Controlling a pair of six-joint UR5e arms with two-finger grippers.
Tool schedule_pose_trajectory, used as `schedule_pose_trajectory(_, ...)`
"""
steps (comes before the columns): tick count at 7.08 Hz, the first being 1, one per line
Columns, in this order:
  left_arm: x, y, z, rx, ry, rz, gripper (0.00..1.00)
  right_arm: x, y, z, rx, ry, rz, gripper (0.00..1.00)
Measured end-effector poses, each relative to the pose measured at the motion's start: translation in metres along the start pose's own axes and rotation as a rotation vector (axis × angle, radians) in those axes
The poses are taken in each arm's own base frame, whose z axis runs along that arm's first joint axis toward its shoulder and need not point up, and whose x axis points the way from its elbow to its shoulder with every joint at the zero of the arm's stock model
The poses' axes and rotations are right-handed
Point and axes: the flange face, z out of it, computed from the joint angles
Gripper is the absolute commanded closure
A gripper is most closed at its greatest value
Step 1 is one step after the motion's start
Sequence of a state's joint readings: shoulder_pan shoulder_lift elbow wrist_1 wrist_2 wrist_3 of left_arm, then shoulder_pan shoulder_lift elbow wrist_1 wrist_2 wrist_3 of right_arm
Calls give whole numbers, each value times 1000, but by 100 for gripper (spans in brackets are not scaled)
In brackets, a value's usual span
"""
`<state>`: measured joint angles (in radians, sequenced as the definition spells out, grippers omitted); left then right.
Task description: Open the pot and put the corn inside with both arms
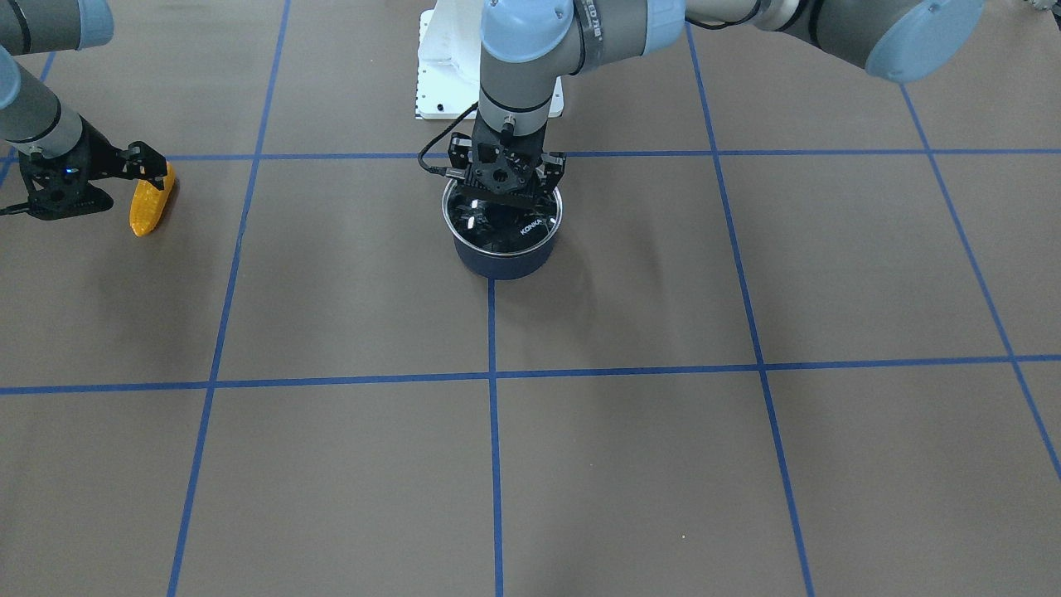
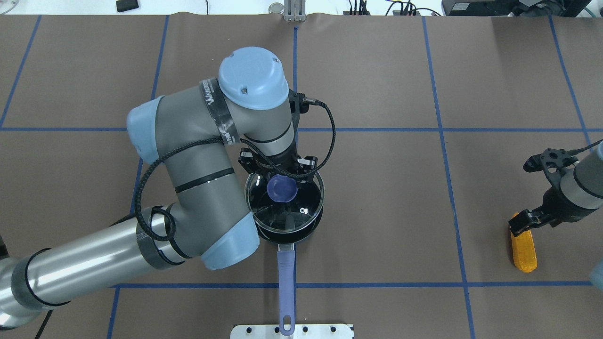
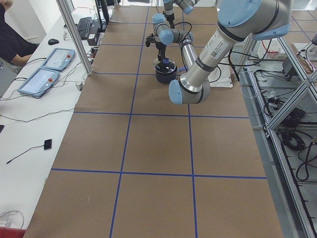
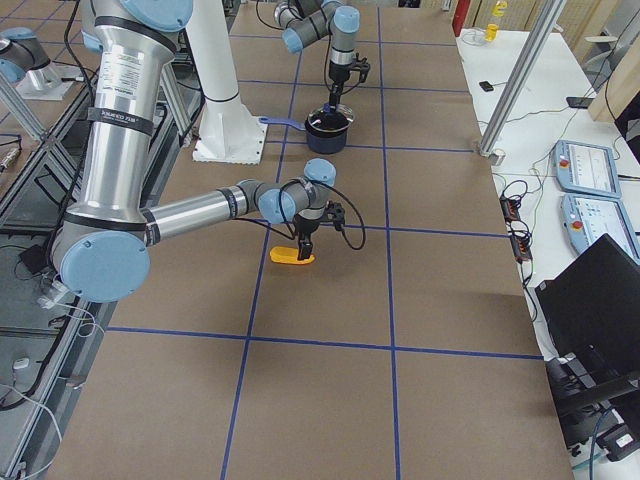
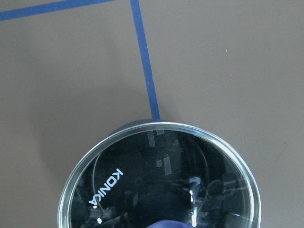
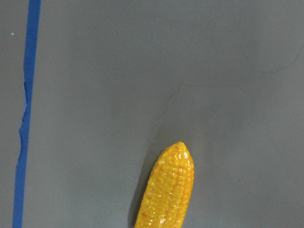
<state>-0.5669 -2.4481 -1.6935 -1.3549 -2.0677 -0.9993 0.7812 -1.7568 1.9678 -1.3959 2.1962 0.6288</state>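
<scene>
Corn lies flat beneath the right gripper.

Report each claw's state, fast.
Left claw: closed on the knob of the round glass lid, holding it.
Right claw: open over the orange-yellow toy corn cob, holding nothing.

Bright even light is coming from above, soft shadows are lying on the brown surface, white spots are shining on the glass lid, corn is looking sharp.
</scene>
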Motion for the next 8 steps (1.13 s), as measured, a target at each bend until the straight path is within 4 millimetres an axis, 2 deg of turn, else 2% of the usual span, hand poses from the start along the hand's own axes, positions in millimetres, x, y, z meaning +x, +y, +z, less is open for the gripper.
schedule_pose_trajectory(2,-28,-14,-31,8,34,-4,48,-21,-9,17,-7,17,6,0)
schedule_pose_trajectory(4,-65,-27,-50,9,50,4,48,-16,-2,24,-18,31,-18,0)
schedule_pose_trajectory(5,-76,-31,-54,8,53,6,48,-8,5,28,-23,35,-39,5)
schedule_pose_trajectory(6,-82,-34,-57,8,52,4,48,-3,10,30,-22,33,-49,14)
schedule_pose_trajectory(8,-91,-39,-62,17,49,-6,48,-5,13,35,-25,33,-55,15)
